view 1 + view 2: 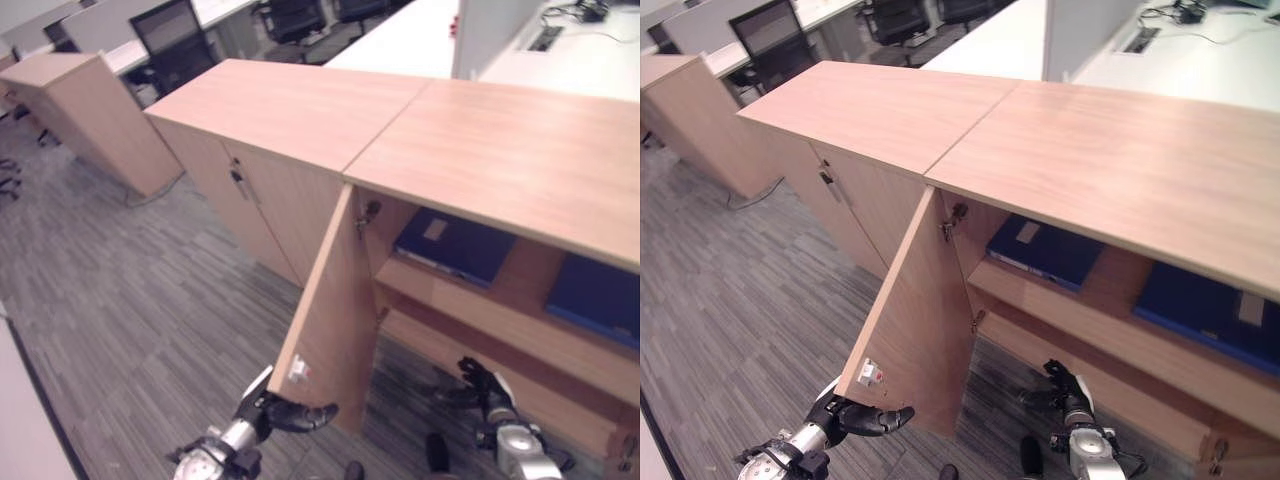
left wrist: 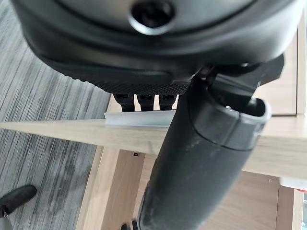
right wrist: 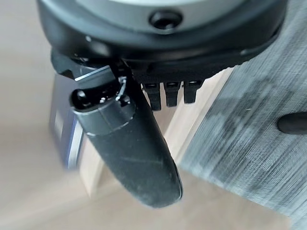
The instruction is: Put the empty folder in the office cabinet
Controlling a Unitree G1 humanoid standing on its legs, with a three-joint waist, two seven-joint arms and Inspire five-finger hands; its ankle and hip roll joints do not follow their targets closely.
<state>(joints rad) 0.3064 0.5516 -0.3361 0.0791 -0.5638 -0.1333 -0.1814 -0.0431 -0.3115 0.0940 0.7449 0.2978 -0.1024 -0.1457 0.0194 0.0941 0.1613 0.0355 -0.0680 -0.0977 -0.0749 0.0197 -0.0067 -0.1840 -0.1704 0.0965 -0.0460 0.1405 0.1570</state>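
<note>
The wooden office cabinet [image 1: 500, 150] stands with its left door [image 1: 335, 310] swung wide open. Two blue folders lie flat on its upper shelf, one at the left [image 1: 455, 245] and one at the right [image 1: 600, 295]. My left hand [image 1: 275, 410] holds the open door's top corner. The left wrist view has the door's edge [image 2: 72, 132] running between the fingers behind it and the thumb [image 2: 201, 167] in front. My right hand [image 1: 485, 385] hangs low before the lower shelf, its fingers relaxed and holding nothing. A blue folder [image 3: 64, 129] appears past it in the right wrist view.
A closed cabinet section [image 1: 255, 190] adjoins on the left, and a separate low cabinet [image 1: 85, 115] stands further left. Black office chairs [image 1: 175, 40] and white desks [image 1: 400, 40] lie behind. Grey striped carpet [image 1: 130, 300] spreads in front.
</note>
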